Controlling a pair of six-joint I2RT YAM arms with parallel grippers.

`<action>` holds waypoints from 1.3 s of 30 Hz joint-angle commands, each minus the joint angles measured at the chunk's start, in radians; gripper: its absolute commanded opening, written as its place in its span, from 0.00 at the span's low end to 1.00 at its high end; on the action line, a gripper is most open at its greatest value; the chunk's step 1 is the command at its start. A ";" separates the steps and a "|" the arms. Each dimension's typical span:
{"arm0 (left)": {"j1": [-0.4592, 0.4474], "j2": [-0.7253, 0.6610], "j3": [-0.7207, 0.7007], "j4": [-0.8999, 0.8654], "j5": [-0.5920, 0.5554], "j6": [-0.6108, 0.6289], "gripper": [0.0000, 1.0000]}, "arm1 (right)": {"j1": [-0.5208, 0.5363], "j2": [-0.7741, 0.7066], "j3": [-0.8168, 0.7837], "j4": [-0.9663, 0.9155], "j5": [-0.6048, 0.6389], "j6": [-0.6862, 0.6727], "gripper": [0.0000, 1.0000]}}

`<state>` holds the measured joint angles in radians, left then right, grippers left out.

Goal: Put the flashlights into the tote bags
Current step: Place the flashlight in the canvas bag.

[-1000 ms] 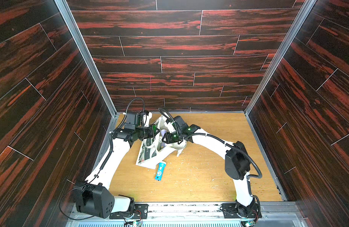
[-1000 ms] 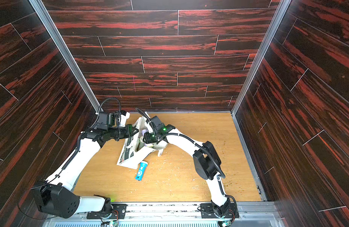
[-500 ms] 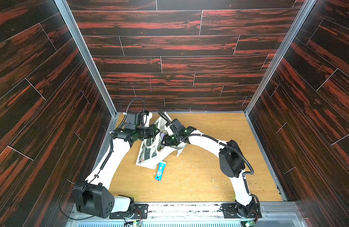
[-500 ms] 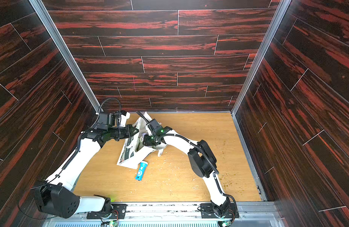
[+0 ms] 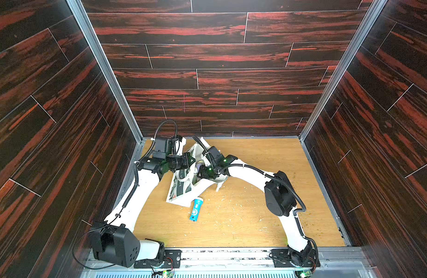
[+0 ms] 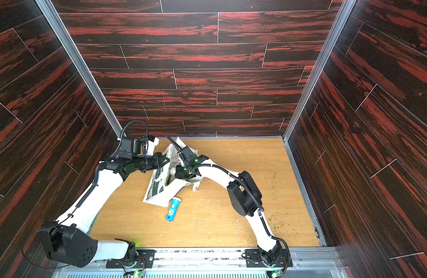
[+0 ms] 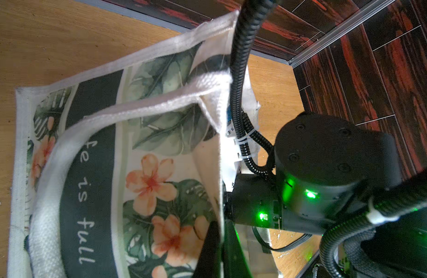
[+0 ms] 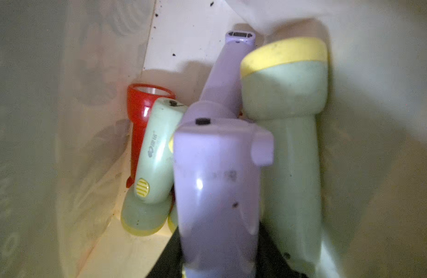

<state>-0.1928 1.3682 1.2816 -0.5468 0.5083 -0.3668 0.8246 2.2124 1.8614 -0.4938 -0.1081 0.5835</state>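
The cream tote bag (image 5: 181, 190) with its printed panel lies at the back left of the table, mouth held up. My left gripper (image 7: 219, 250) is shut on the bag's rim, seen from above in a top view (image 5: 192, 161). My right gripper (image 8: 219, 260) reaches inside the bag, shut on a lilac flashlight (image 8: 217, 192). Deeper in the bag lie a second lilac flashlight (image 8: 228, 77), a red one (image 8: 139, 108) and pale ones with yellow rims (image 8: 154, 154). A blue flashlight (image 5: 195, 209) lies on the table by the bag's near corner.
The wooden table (image 5: 255, 216) is strewn with small pale chips. Dark wood-grain walls (image 5: 207, 72) close in the back and both sides. The right arm's elbow (image 5: 278, 192) stands over the table's middle right.
The right arm's elbow has shifted slightly leftward while its gripper stays inside the bag. The left arm, the bag and the blue flashlight have not moved.
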 commanded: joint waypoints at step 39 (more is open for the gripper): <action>-0.006 -0.022 0.062 -0.163 -0.552 0.058 0.00 | 0.113 -0.623 -0.417 0.003 0.310 0.096 0.78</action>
<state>-0.1993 1.3533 1.3128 -0.6739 0.0765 -0.3214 0.8879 1.6287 1.4883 -0.4873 0.1673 0.6323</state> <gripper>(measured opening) 0.074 0.784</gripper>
